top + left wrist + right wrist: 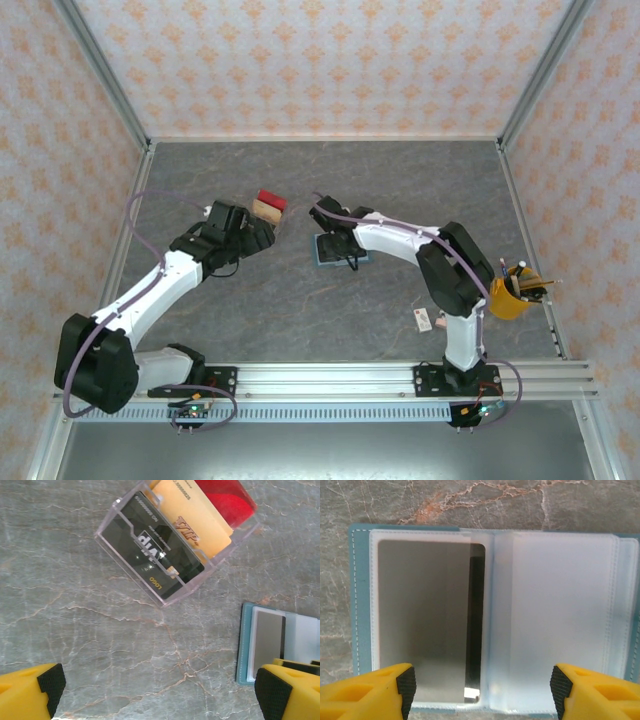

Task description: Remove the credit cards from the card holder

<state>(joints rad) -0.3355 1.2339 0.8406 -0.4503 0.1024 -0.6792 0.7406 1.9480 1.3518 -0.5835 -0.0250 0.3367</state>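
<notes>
Card holder [335, 250] lies open on the desk [300, 310] near centre, directly under my right jaws, with a card [422, 620] in one sleeve. Tray of cards [268, 207] sits left of and behind the holder, just ahead of my left jaws. Pen cup [515, 295] is at the far right and the tag [422, 319] is near my right base.

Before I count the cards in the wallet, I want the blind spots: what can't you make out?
Right wrist view: the right sleeve of the card holder is frosted, so whether it holds a card is unclear.
Top view: the right gripper covers most of the holder.
Left wrist view: the frame edge and a finger of the left gripper crop the holder.
</notes>
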